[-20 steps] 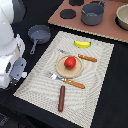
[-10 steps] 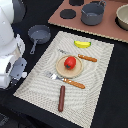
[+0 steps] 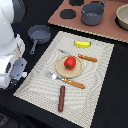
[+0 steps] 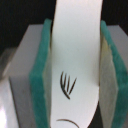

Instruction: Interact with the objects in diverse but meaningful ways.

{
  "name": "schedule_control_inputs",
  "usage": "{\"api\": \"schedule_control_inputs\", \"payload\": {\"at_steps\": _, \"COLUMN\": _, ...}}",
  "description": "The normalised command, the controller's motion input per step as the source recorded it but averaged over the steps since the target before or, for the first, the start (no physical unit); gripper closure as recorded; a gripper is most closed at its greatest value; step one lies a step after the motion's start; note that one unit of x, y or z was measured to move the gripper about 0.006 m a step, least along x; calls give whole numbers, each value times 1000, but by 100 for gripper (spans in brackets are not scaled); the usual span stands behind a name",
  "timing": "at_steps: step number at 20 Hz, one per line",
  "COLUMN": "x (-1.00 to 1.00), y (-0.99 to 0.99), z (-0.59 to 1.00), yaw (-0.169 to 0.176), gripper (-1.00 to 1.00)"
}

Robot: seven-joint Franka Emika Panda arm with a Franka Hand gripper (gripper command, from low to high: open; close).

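Gripper (image 4: 75, 65) jaws squeezed on flat white fish-like piece (image 4: 75, 45). You hold it off striped mat (image 3: 35, 82). Next: pick spot, maybe small grey frying pan (image 3: 39, 33), lower slowly.

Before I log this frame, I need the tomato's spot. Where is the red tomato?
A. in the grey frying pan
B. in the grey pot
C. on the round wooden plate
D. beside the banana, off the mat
C: the tomato sits on the round wooden plate mid-placemat.
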Motion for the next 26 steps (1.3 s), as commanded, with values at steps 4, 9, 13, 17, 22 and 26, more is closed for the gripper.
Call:
{"api": "schedule_control_inputs", "payload": {"at_steps": 4, "x": -444, "y": 34, "z": 1000, "yaw": 0, "gripper": 100}}
{"api": "schedule_control_inputs", "payload": {"at_steps": 9, "x": 239, "y": 0, "z": 999, "yaw": -2, "gripper": 100}}
{"api": "schedule_control_inputs", "payload": {"at_steps": 13, "x": 817, "y": -26, "z": 841, "yaw": 0, "gripper": 100}}
{"api": "schedule_control_inputs", "payload": {"at_steps": 17, "x": 989, "y": -116, "z": 659, "yaw": 0, "gripper": 100}}
{"api": "schedule_control_inputs", "payload": {"at_steps": 22, "x": 993, "y": -106, "z": 552, "yaw": 0, "gripper": 100}}
{"api": "schedule_control_inputs", "payload": {"at_steps": 26, "x": 943, "y": 294, "z": 478, "yaw": 2, "gripper": 100}}
